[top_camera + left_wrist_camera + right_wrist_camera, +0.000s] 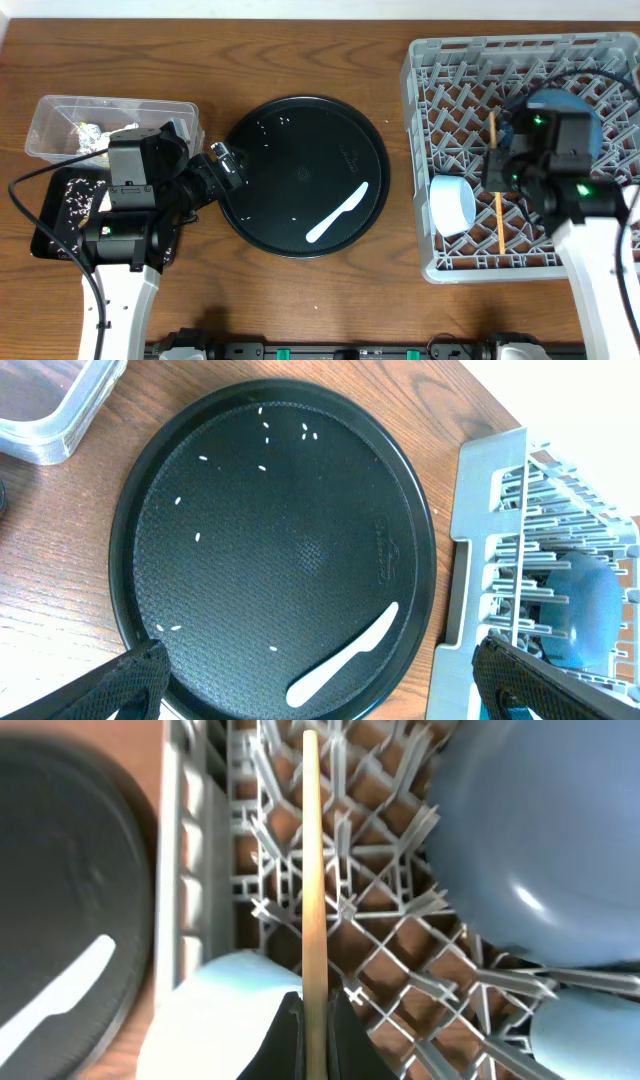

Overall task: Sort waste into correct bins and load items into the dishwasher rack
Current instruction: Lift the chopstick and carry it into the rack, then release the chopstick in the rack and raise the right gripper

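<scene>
– On the near left of the worktop [300, 300], what sits under the left arm?
– The shallow black tray [50, 215], with loose white rice grains [75, 195] scattered on it. The arm hides its right part.
– And the left claw [320, 665]?
– Its fingers stand wide apart with nothing between them. It hangs over the left rim of the round black tray [300, 530]. The white knife [345, 660] lies flat on that tray, toward its near right side. A few more rice grains dot the tray beyond it.
– What about the right side?
– The right claw [315, 1020] is clamped tight on the wooden chopstick [312, 870], which points away from it over the lattice of the dishwasher rack [420, 100]. I cannot tell whether the stick touches the pegs.
– Is anything already in the rack?
– The light blue bowl [452, 205] sits in its near-left part, just left of the chopstick. Farther back and to the right of the stick is the big blue plate [540, 830], partly hidden by the arm from overhead.
– And at the far left?
– The clear tub [60, 110] stands just beyond the shallow black tray. A crumpled silvery wrapper [95, 133] lies inside it, and something pale beside that is too small to make out.
</scene>
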Robot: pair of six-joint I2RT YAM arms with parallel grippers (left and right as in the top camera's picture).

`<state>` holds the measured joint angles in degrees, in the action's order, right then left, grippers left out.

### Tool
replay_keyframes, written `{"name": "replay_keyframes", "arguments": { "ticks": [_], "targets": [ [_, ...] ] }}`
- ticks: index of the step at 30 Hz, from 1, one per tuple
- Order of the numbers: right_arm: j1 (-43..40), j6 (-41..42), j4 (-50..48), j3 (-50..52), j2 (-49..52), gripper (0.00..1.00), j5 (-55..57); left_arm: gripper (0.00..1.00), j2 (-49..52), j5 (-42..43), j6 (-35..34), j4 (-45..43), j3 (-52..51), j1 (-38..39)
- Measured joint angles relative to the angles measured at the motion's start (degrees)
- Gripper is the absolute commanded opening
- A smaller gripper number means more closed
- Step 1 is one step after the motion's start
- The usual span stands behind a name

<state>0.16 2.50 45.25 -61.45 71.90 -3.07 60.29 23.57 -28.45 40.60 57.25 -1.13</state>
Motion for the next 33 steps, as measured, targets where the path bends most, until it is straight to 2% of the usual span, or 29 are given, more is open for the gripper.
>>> {"name": "replay_keyframes", "arguments": {
  "ticks": [11, 13, 15, 16, 17, 18, 22, 29, 33],
  "targets": [
    [-0.04, -3.61, -6.51, 0.02, 14.62, 0.01, 7.85, 0.98, 0.00, 0.00, 0.00, 0.02, 0.00, 0.00],
    [-0.07, -3.58, -7.54, 0.02, 15.63, 0.04, 8.59, 0.98, 0.00, 0.00, 0.00, 0.00, 0.00, 0.00],
    [-0.11, -3.30, -8.57, 0.02, 16.39, 0.28, 9.11, 0.98, 0.00, 0.00, 0.00, -0.02, 0.00, 0.00],
    [-0.11, -3.21, -8.94, 0.02, 16.70, 0.52, 9.27, 0.98, 0.00, 0.00, 0.00, 0.00, 0.00, 0.00],
    [-0.11, -3.28, -9.27, 0.02, 16.87, 0.66, 9.38, 0.98, 0.00, 0.00, 0.00, 0.00, 0.00, 0.00],
    [-0.11, -3.37, -9.42, 0.02, 16.90, 0.69, 9.51, 0.98, 0.00, 0.00, 0.00, 0.00, 0.00, 0.00],
    [-0.11, -3.39, -9.97, 0.02, 16.90, 0.67, 9.70, 0.98, 0.00, 0.00, 0.00, 0.00, 0.00, 0.00],
    [-0.11, -1.64, -5.81, -2.40, 13.70, 0.56, 9.92, 0.98, 0.00, 0.00, 0.00, 0.00, 0.00, 0.00],
    [0.15, 4.07, 0.46, -8.04, 7.63, 0.37, 4.74, 0.98, 0.00, 0.00, 0.00, 0.00, 0.00, 0.00]
  ]
}}
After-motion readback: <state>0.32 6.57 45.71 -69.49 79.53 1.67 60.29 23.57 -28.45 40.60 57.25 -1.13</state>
